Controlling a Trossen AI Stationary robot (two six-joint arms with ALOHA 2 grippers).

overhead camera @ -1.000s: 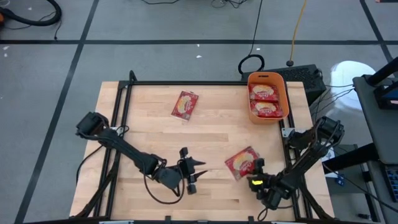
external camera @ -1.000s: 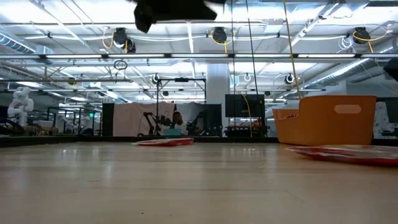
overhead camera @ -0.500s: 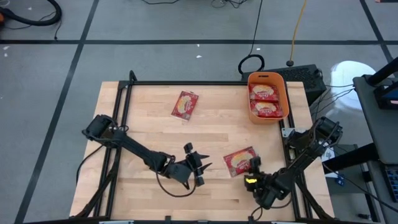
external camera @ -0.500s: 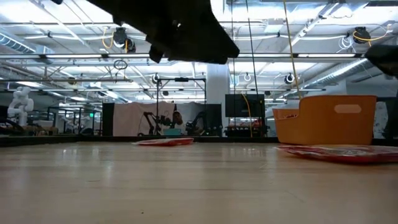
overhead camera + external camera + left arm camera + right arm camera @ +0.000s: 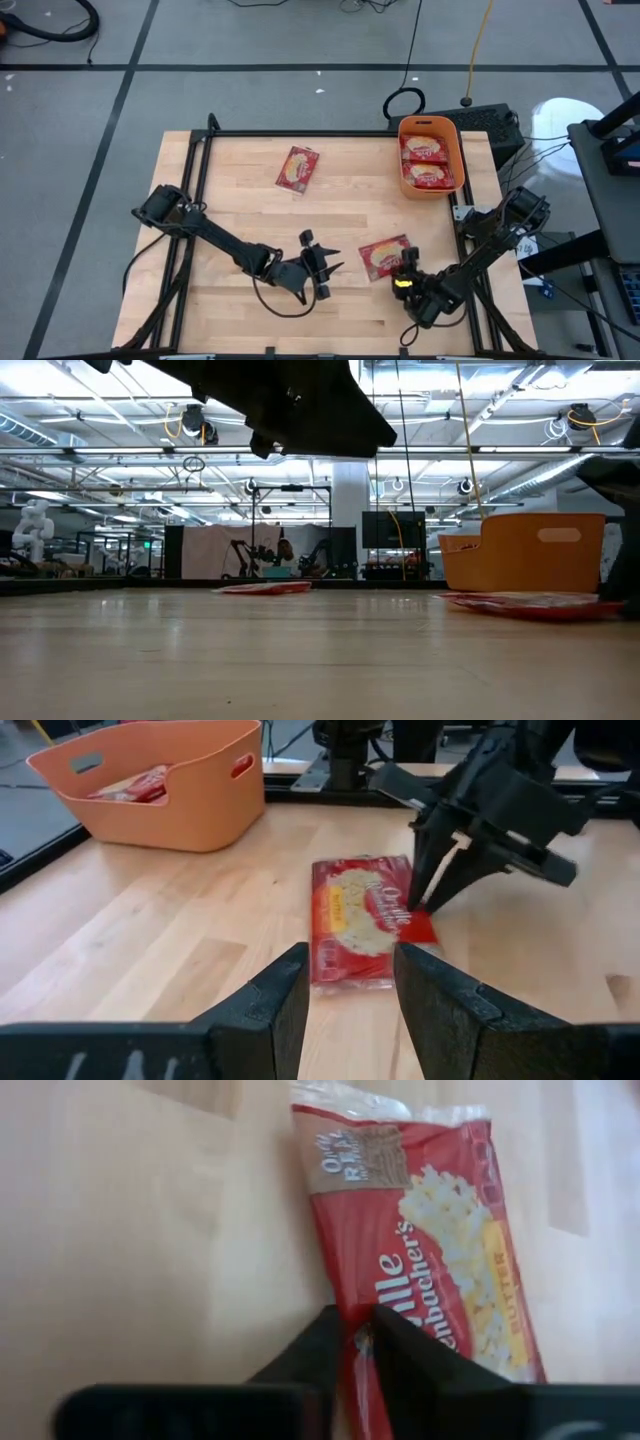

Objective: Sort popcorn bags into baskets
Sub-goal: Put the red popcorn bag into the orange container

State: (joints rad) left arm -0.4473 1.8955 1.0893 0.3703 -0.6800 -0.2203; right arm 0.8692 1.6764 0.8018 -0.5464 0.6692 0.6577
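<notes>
Right gripper (image 5: 405, 272) pinches the near popcorn bag (image 5: 383, 256) by its edge at five o'clock, ready to lift toward the orange basket (image 5: 458, 160) at one; left gripper (image 5: 328, 272) waits, fingers apart

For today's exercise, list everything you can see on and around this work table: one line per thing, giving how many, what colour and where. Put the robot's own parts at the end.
popcorn bags on the table: two, red with cream ovals; one lies toward the far side, one near the right gripper.
popcorn bags in the bin: two, red, lying side by side.
bin: one, orange, at the far right corner.
table: one, pale wood with a black frame.
left gripper: dark, open, empty, pointing at the nearer bag.
right gripper: dark, closing on the nearer bag's edge.
</notes>
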